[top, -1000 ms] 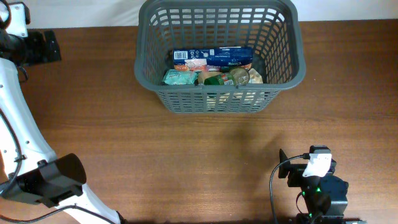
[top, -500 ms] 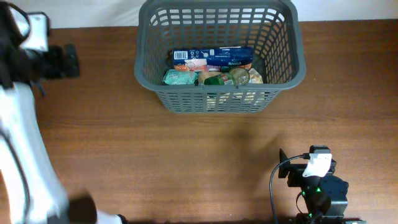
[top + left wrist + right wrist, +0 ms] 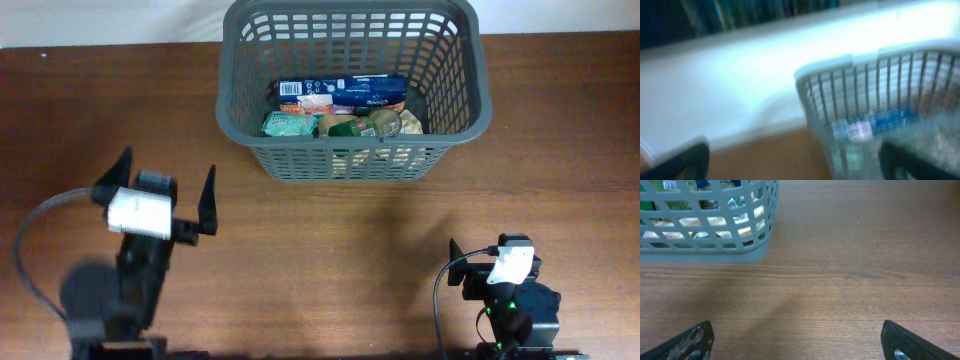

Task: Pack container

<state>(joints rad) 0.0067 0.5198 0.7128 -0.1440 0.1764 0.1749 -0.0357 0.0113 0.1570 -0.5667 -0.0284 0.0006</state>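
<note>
The container [image 3: 460, 110], a large dark grey slotted basket, stands at the table's back centre and holds a blue box [image 3: 342, 92], a teal packet [image 3: 288, 124], a green-lidded jar [image 3: 347, 127] and a tin can [image 3: 385, 121]. My left gripper [image 3: 165, 180] is open and empty over the wood, left of and in front of the container. Its blurred wrist view shows the container's corner [image 3: 840, 95]. My right gripper [image 3: 458, 262] is open and empty near the front right edge. Its wrist view shows the container's front wall [image 3: 705, 250] at upper left, fingers [image 3: 797, 342] wide apart.
The brown wooden table [image 3: 330, 250] stretches between both grippers and in front of the container. A white wall band [image 3: 740, 75] lies behind the table in the left wrist view.
My left arm has swung from the far back-left corner down to the front left of the table, its gripper now pointing toward the container. The right arm has not moved.
</note>
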